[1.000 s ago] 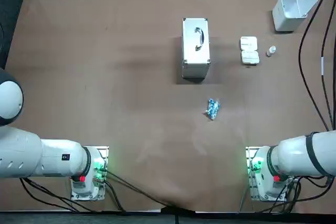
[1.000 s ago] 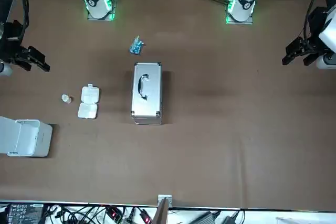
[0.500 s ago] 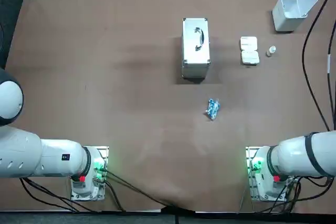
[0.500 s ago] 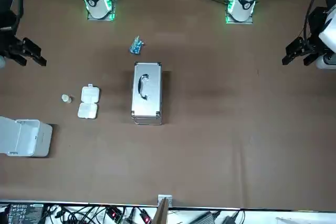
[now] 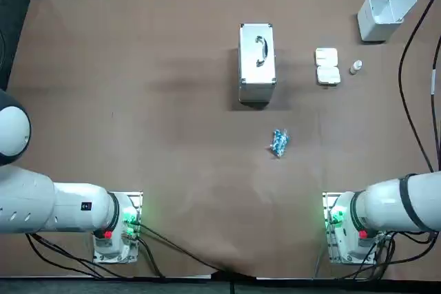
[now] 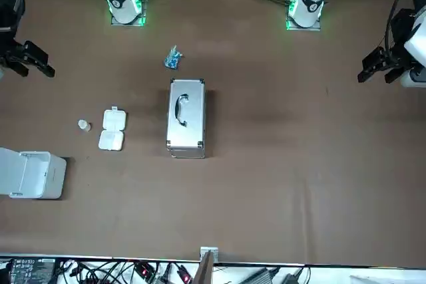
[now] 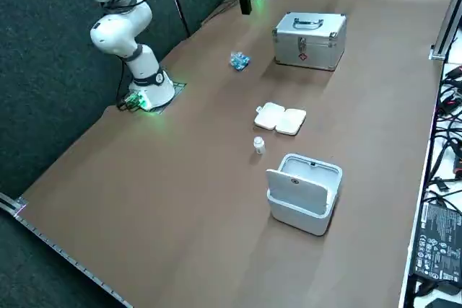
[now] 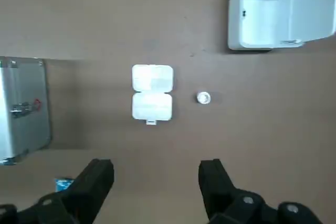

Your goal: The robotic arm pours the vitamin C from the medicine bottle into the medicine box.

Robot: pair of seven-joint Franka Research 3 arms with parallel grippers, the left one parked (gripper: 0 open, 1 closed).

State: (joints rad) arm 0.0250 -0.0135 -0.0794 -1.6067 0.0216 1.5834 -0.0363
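Noted right gripper (image 8: 156, 170) held well above the table, fingers spread wide on nothing, with the small medicine bottle (image 8: 203, 97) standing upright just beside the opened white medicine box (image 8: 151, 93), itself lying between bottle and silver case (image 8: 23, 109).

I've got the tool (image 8: 156, 166) hanging high over the right edge of the desk (image 6: 299, 164). Going left from it, the medicine bottle (image 8: 203, 97) comes first. The medicine box (image 8: 151, 92) is just beside the bottle, not touching it. The metal case (image 8: 23, 108) stands well apart, further left again. The bin (image 8: 273, 13) sits beyond the bottle, towards the far edge on the tool's side. A small packet (image 8: 63, 183) lies near the case's near end, on the side of the arm bases.
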